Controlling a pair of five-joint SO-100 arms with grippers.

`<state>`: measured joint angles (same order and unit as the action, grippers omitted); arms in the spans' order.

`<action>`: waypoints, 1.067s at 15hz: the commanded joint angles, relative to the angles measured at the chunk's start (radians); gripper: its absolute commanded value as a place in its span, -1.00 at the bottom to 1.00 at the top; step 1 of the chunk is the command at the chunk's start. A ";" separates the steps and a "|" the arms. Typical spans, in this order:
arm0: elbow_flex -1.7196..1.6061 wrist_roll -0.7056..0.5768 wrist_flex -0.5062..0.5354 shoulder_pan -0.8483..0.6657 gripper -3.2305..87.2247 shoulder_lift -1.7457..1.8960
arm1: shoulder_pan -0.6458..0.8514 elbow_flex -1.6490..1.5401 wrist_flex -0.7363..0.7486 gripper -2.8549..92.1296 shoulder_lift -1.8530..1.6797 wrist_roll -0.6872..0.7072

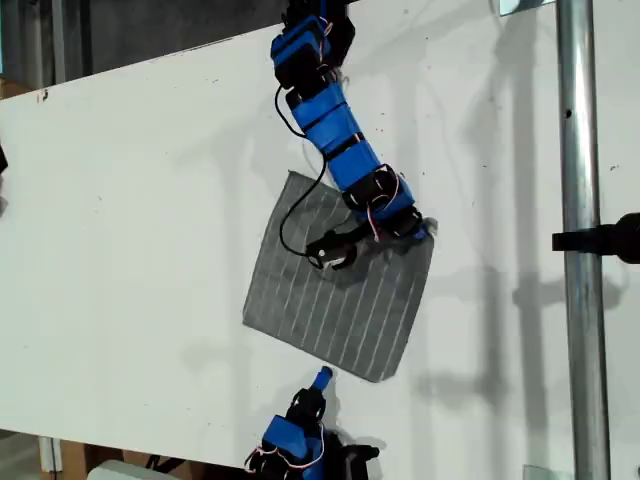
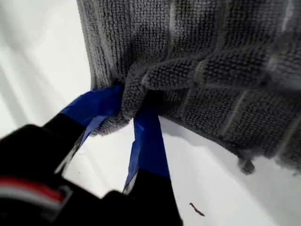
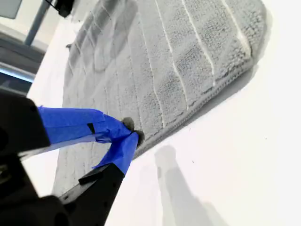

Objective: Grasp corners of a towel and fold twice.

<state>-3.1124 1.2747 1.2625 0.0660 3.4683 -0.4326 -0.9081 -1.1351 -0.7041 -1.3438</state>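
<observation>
The grey towel [image 1: 330, 300] with thin white stripes lies flat and askew on the white table [image 1: 120, 250]. My first gripper [image 1: 420, 230] reaches in from the exterior view's top and is shut on the towel's corner nearest the exterior view's right. In the first wrist view its blue fingers [image 2: 150, 136] pinch a bunched fold of the towel [image 2: 211, 61]. My second gripper [image 1: 322, 378] comes from the exterior view's bottom. Its tips [image 3: 130, 134] meet by the near edge of the towel [image 3: 141, 56], with no cloth between them. Another corner [image 3: 256, 19] lies flat and free.
A vertical metal pole [image 1: 580, 240] with a black clamp [image 1: 605, 240] stands at the exterior view's right. The table's far edge runs diagonally across the exterior view's top. A small dark speck [image 2: 196, 210] lies on the table by my first gripper.
</observation>
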 commanded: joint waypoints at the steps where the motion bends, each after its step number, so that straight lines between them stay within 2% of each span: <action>1: 0.044 0.028 -0.066 0.012 -0.99 0.002 | 0.003 -0.014 -0.032 -0.94 0.006 -0.005; 3: 0.189 0.026 -0.143 0.011 -1.00 -0.080 | 0.000 -0.041 -0.051 -0.94 -0.028 -0.005; 4: 0.348 0.028 -0.147 0.018 -1.00 -0.316 | 0.000 -0.041 -0.067 -0.94 -0.034 -0.002; 6: 0.756 -0.035 -0.071 0.095 -1.00 -0.888 | 0.000 -0.044 -0.080 -0.94 -0.044 0.006; 9: 1.069 -0.232 0.132 0.272 -0.99 -1.321 | 0.000 -0.044 -0.078 -0.94 -0.048 0.006; 10: 1.077 -0.268 0.115 0.337 -0.99 -1.381 | -0.002 -0.044 -0.071 -0.94 -0.048 0.005; 11: 1.068 -0.224 0.107 0.362 -0.70 -1.401 | -0.002 -0.044 -0.063 -0.94 -0.048 0.006; 12: 1.026 -0.192 0.055 0.387 -0.40 -1.373 | -0.003 -0.044 -0.052 -0.94 -0.048 0.006; 13: 1.006 -0.210 0.026 0.413 -0.29 -1.350 | -0.006 -0.044 -0.040 -0.94 -0.048 0.003; 14: 0.988 -0.241 0.028 0.410 -0.29 -1.353 | -0.009 -0.044 -0.029 -0.94 -0.048 0.000; 16: 0.959 -0.267 -0.044 0.403 -0.30 -1.425 | -0.014 -0.044 -0.025 -0.94 -0.048 -0.005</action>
<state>-2.1583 1.0170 1.2671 0.4648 2.0755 -0.4357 -0.9449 -1.1674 -0.7378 -1.3453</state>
